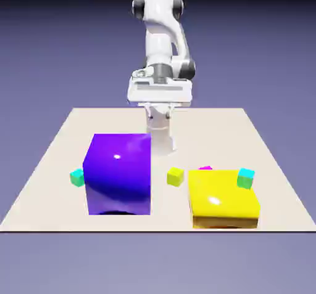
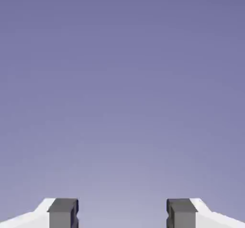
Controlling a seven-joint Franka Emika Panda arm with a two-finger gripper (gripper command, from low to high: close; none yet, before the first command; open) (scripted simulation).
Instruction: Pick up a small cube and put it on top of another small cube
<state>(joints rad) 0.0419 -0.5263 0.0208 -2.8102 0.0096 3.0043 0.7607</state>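
So, jaws spread wide with nothing between, gripper (image 2: 122, 215) staring at plain backdrop only. Arm (image 1: 162, 46) upright at the table's (image 1: 55, 145) far edge, hand held level up high. Down below: yellow-green cube (image 1: 175, 175) between big purple block (image 1: 119, 172) and yellow block (image 1: 222, 197), cyan cube (image 1: 76, 177) at purple's left.

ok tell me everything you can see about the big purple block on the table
The purple block is a large, glossy, deep violet cube with smooth faces and a bright highlight on top. It sits flat and upright on the beige table, toward the exterior view's left, and it is the tallest thing there. A small cyan cube lies close beside its left face; whether they touch is unclear. The gripper is not on it.
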